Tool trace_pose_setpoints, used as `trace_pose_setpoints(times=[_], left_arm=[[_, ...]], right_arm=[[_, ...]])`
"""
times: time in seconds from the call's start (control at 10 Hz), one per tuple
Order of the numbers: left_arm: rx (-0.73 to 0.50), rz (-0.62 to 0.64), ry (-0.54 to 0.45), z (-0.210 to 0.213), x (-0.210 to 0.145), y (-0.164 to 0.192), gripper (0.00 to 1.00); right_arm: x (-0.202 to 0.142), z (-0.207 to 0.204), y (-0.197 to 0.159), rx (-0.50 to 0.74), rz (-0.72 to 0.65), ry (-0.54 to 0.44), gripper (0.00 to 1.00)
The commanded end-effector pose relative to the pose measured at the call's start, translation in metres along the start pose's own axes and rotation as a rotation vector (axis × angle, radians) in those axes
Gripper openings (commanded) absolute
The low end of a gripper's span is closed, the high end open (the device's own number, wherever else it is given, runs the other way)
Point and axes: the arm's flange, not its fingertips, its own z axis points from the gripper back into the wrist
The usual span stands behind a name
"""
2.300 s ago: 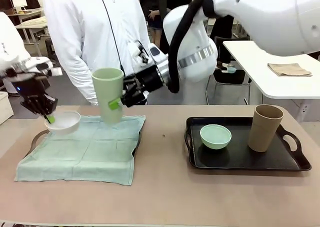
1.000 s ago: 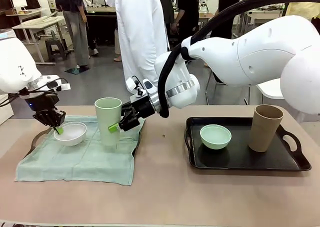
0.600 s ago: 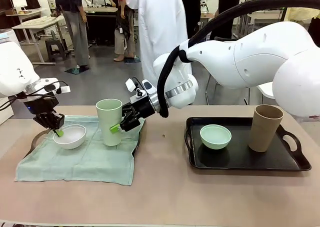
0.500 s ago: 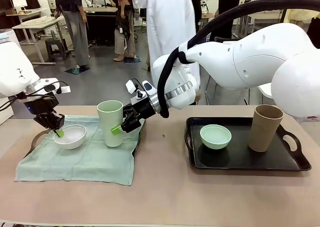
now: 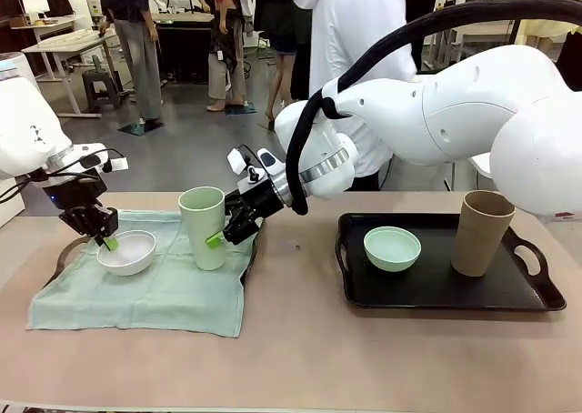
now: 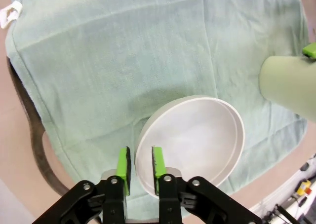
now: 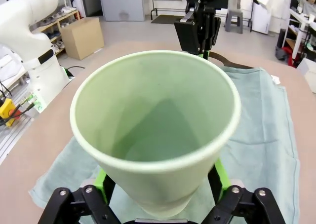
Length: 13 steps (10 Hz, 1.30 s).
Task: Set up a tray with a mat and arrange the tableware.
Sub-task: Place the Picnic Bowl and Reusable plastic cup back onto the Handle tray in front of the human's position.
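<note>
Tall pale green tumbler (image 5: 203, 227) is standing on the mint cloth mat (image 5: 155, 290) between the wide-spread right fingers (image 7: 101, 180), grip unclear; left fingers (image 6: 122, 166), slightly parted, are straddling the rim of the round white bowl (image 6: 192, 140).

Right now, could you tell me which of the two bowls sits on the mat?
The white bowl: it sits on the green mat, left, while the mint bowl is in the black tray.
</note>
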Motion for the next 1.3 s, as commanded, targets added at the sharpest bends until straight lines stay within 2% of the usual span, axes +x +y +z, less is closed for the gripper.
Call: trace_pose_setpoints(times=[0.0,0.1,0.2,0.3,0.5,0.6,0.7,0.8,0.9,1.0,1.2], left_arm=[[-0.016,-0.022,-0.007,0.0,-0.004,0.002,0.67],[-0.013,-0.029,-0.003,0.002,-0.004,0.0,1.0],[-0.008,-0.028,-0.003,0.003,-0.006,0.001,0.87],[-0.007,-0.027,-0.004,0.006,-0.008,0.002,1.0],[-0.005,-0.017,-0.014,0.012,-0.013,0.005,1.0],[-0.004,-0.009,-0.019,0.017,-0.017,0.007,0.84],[-0.003,-0.003,-0.029,0.023,-0.02,0.01,0.93],[-0.009,-0.002,-0.04,0.03,-0.025,0.013,0.93],[-0.013,0.01,-0.049,0.042,-0.031,0.014,0.93],[0.001,0.014,-0.054,0.061,-0.04,0.011,0.93],[0.028,-0.04,-0.094,0.099,-0.051,-0.008,0.93]], right_arm=[[0.003,0.003,0.0,0.011,0.009,-0.006,1.0],[0.005,0.006,0.004,0.023,-0.007,-0.009,1.0],[0.005,0.013,0.009,0.034,-0.027,-0.027,1.0],[0.004,0.023,0.013,0.035,-0.048,-0.051,1.0],[-0.002,0.044,0.024,0.029,-0.081,-0.083,1.0],[-0.008,0.055,0.031,0.024,-0.106,-0.09,1.0],[-0.01,0.063,0.037,0.022,-0.124,-0.093,1.0],[-0.009,0.073,0.046,0.014,-0.144,-0.079,1.0],[0.003,0.085,0.062,0.007,-0.158,-0.049,1.0],[0.032,0.102,0.087,-0.026,-0.219,0.027,1.0],[0.086,0.135,0.13,-0.13,-0.43,0.115,1.0]])
